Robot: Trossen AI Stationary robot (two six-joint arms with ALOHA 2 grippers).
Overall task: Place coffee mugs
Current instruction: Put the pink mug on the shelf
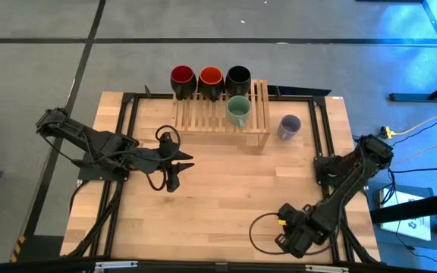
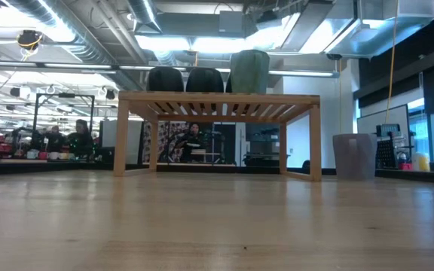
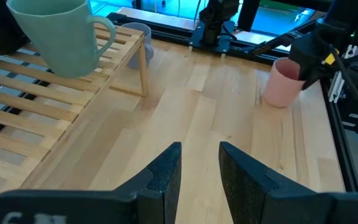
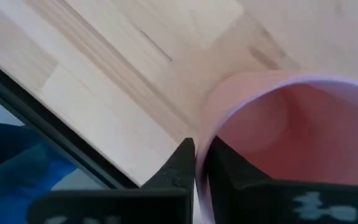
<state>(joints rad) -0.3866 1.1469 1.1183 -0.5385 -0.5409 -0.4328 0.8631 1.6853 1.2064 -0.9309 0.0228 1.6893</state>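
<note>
- The wooden surface (image 1: 226, 189) carries a slatted rack (image 1: 203, 117) at its far edge.
- The left arm waits over the surface's left half, its end effector (image 1: 179, 163) spread apart and holding nothing.
- The right end effector (image 4: 199, 163), at the near right corner, is pinching the rim of the pink mug (image 4: 278, 137), one finger inside and one outside.
- The dark red mug (image 1: 183, 78), red-orange mug (image 1: 210, 79) and black mug (image 1: 238, 78) stand in a row along the rack's far side; the green mug (image 1: 238, 111) sits on the slats in front of them.
- The lavender-blue mug (image 1: 289, 125) stands on the surface just right of the rack.
</note>
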